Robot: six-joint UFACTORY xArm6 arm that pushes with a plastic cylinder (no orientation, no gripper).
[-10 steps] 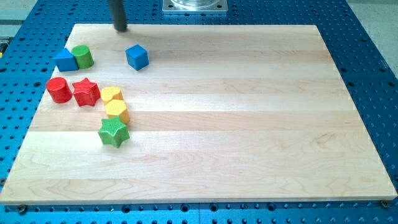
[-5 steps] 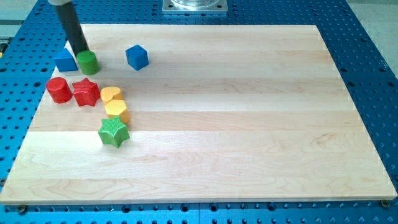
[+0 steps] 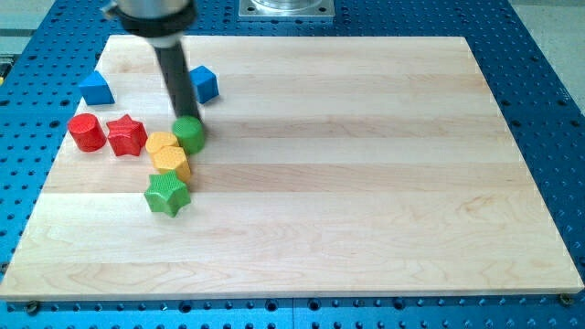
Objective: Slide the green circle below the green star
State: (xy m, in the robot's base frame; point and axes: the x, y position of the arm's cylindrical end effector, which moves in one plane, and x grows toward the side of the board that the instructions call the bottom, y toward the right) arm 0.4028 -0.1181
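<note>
The green circle (image 3: pixel 190 134) sits left of the board's middle, touching the right side of the yellow heart (image 3: pixel 162 143). My tip (image 3: pixel 185 118) rests against the circle's upper edge. The rod rises from there toward the view's top left. The green star (image 3: pixel 166 195) lies lower down, below the yellow hexagon (image 3: pixel 172 163). The circle is up and to the right of the star.
A blue cube (image 3: pixel 204 83) stands just right of the rod. A blue triangle (image 3: pixel 95 89) is at the upper left. A red circle (image 3: pixel 88 132) and a red star (image 3: pixel 126 135) lie left of the yellow blocks.
My tip came down from the board's top edge to the green circle and pushed it down and right, away from the blue triangle to beside the yellow heart.
</note>
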